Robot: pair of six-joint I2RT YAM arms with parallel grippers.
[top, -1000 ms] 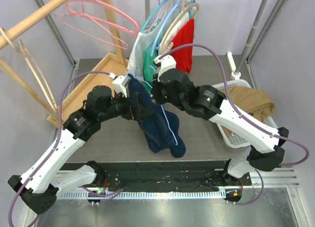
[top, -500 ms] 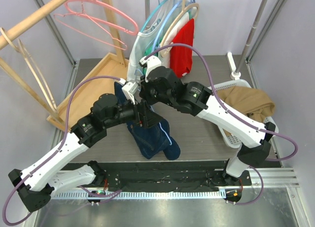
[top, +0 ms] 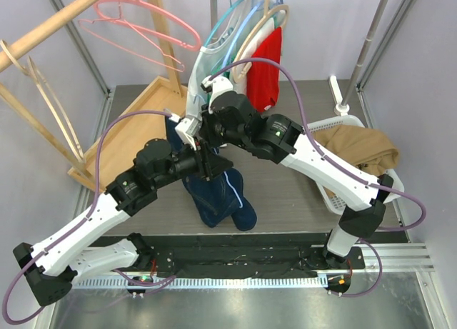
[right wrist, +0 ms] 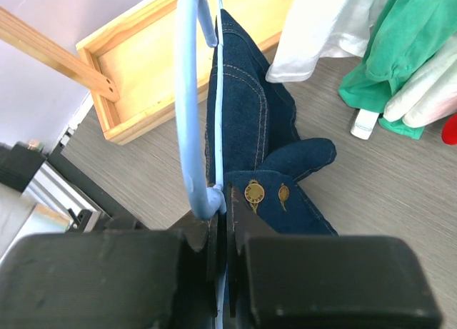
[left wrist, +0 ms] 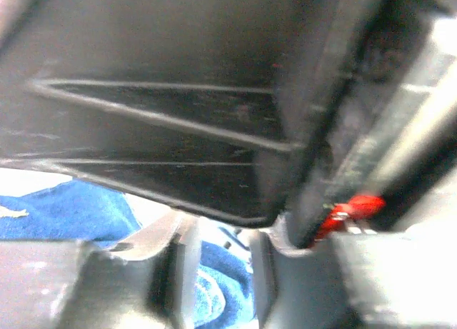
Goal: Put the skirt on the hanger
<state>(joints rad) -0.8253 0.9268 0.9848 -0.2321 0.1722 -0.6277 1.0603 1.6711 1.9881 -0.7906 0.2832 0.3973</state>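
Nearest, blurred past telling open from closed at the left gripper (left wrist: 220,240), with blue denim just beyond it; next, clamped tight in the right gripper (right wrist: 223,225), a smooth pale-blue hanger (right wrist: 187,115) touching the dark, pale-stitched, brass-buttoned skirt (right wrist: 246,129), dangling above the grey table (top: 285,200), its top hidden under the right arm (top: 285,140).

I see the skirt (top: 218,193) hanging over the middle of the table (top: 300,193), alongside the hanger (right wrist: 187,115). A tray (top: 136,129) lies to its left, a basket (top: 325,123) to its right, and a rack of clothes (top: 246,51) stands behind.
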